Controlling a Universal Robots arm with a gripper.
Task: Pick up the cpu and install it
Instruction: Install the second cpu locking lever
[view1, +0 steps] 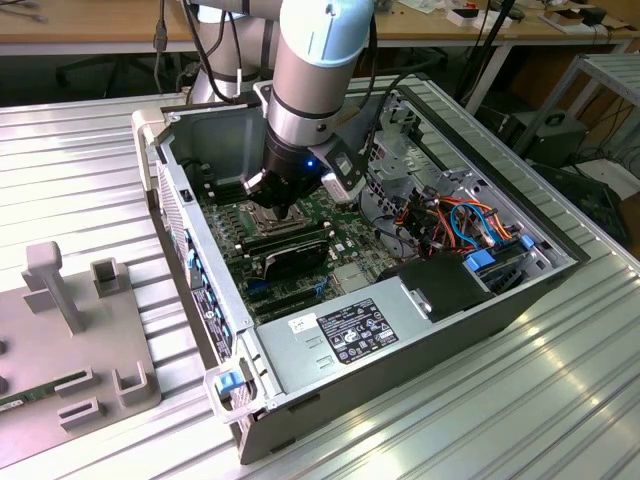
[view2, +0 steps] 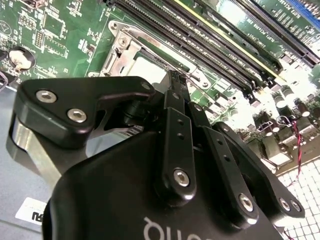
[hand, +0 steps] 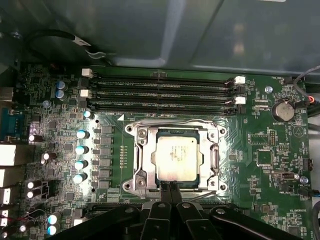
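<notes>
Arm: the robot arm reaches down into the open computer case, which lies on its side on the ribbed metal worktop.
Gripper: the gripper hangs low over the green motherboard, right at the edge of the socket.
Fingers: the two black fingertips are pressed together, tip against tip, with no gap and nothing between them; in the second wrist view the fingers meet in one narrow point above the socket frame.
Cpu: the cpu sits flat inside the socket, its silver-grey top facing up, squared within the metal frame. The closed tips are just at its nearer edge; whether they touch it I cannot tell.
Memory: long black memory slots run beside the socket, on the side away from the fingers.
Inside the case: in the exterior view, a grey power supply fills the near end, and a tangle of orange and blue cables lies to the exterior view's right.
Off to the side: a grey fixture block rests on the worktop at the exterior view's left, well apart from the case.
</notes>
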